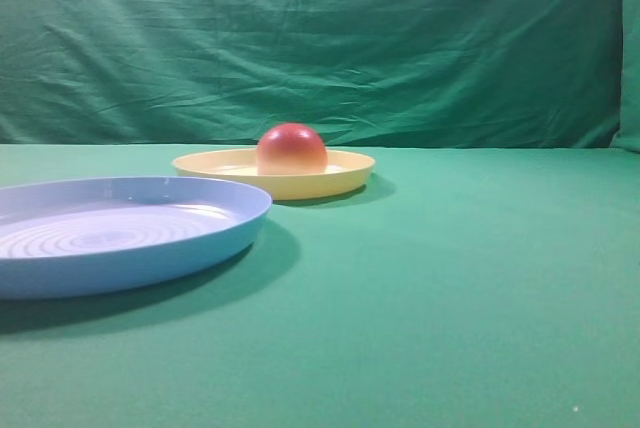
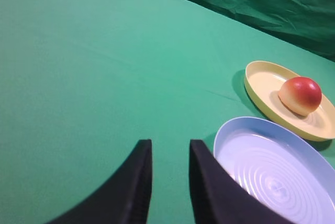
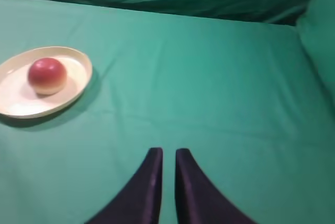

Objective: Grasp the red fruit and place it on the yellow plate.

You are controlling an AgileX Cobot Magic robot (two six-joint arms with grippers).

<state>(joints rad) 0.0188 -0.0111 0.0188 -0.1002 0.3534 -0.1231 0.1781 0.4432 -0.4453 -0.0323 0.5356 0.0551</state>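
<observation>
Inspection finding: the red fruit [image 1: 291,149] sits dome-up inside the yellow plate [image 1: 330,184], resting on the plate's floor slightly right of its middle as the exterior view has it, and clear of the rim. I judge the placement complete; nothing touches the fruit and it stands without support.

The yellow plate lies toward the far edge of the tabletop [image 1: 470,278], close before the green backdrop cloth [image 1: 320,38]. The blue plate [image 1: 120,233] sits nearer the front left; in the left wrist view its rim comes close beside the yellow plate's, and I cannot tell whether the two touch. It holds nothing and plays no part in the task.

My right gripper [image 3: 168,153] hangs over bare tabletop, well apart from the yellow plate, fingers pressed nearly together with only a thin slit between them and nothing pinched. That posture suits a hand that has no further work on the fruit.

My left gripper [image 2: 170,145] hovers just beside the near rim of the blue plate, fingers standing a narrow gap apart, empty. It holds off from both plates, so neither arm risks nudging the fruit or its dish.
</observation>
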